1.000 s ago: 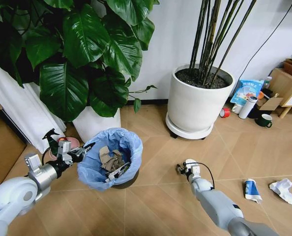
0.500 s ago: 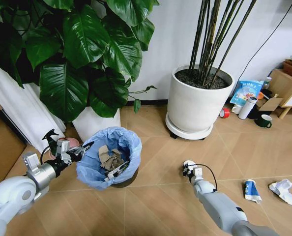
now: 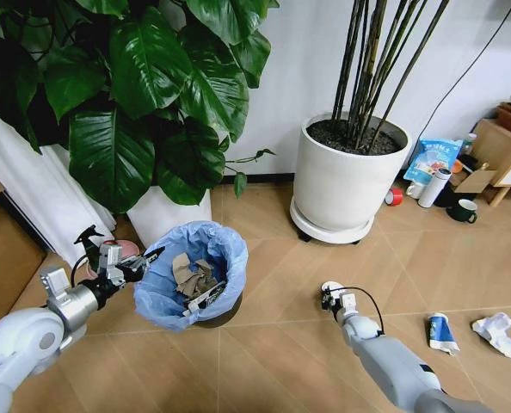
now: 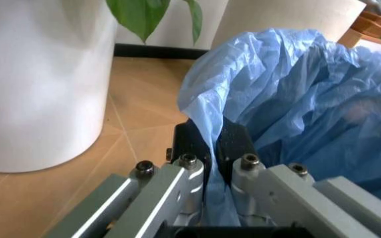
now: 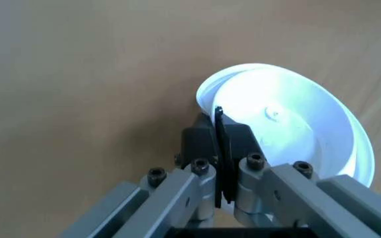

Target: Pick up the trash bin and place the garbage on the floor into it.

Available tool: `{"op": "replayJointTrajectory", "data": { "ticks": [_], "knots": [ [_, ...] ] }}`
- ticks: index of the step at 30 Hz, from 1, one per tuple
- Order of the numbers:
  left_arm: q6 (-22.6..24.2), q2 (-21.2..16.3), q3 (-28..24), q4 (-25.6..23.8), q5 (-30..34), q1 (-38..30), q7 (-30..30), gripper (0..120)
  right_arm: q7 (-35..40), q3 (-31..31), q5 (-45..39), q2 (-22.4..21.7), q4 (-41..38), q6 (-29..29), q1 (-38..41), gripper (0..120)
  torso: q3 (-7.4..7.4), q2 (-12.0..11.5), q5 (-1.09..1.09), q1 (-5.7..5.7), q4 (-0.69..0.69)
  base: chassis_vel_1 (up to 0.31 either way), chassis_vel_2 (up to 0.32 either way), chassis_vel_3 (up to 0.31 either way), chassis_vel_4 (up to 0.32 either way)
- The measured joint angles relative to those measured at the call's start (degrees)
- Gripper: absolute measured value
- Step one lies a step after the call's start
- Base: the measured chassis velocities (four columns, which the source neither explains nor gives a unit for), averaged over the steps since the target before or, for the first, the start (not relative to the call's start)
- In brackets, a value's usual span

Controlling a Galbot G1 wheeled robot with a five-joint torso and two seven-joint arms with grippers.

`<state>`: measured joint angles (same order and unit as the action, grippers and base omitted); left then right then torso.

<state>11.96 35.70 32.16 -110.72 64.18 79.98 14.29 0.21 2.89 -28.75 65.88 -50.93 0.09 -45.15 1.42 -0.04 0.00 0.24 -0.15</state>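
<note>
Pinched tight on the blue bag at the rim of the trash bin, the left gripper sits at the lower left of the head view; the left wrist view shows both black pads pressed against a fold of the liner. The right gripper, low and right of centre, has its jaws pressed together on the edge of a small white disc, thin rim caught between the pads, just above the floor. Crumpled brown and white paper lies inside the bin. Behind the bin stands a white pot of a broad-leaved plant, and beside the left gripper a dark spray bottle stands close in. A larger white pot on a wheeled base, holding thin dark stems, stands at upper centre-right, well apart from both grippers. At the lower right lie a blue-white wrapper and a crumpled white paper. Against the white wall at the far right cluster a blue bag, a white bottle, a red tape roll and a dark mug by a low wooden table. Flooring is tan herringbone with pale seams.
</note>
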Motion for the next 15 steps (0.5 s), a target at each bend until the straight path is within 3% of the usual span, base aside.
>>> {"op": "replayJointTrajectory", "data": {
  "ticks": [4,15],
  "knots": [
    [0.0,0.0,0.0,-0.1,0.0,0.0,0.0,0,-1.8,0.0,0.6,-3.5,-6.2,3.4,0.1,0,-0.03,0.0,0.0,-0.01,0.02,0.0,0.0,0.0,0.0],
    [0.0,-0.5,0.6,-0.3,0.3,0.5,-0.1,0,-6.5,0.5,1.5,-5.0,-9.3,8.7,0.9,0,-0.04,0.0,-0.04,-0.02,0.01,0.0,0.0,0.0,0.0]
  ]
}}
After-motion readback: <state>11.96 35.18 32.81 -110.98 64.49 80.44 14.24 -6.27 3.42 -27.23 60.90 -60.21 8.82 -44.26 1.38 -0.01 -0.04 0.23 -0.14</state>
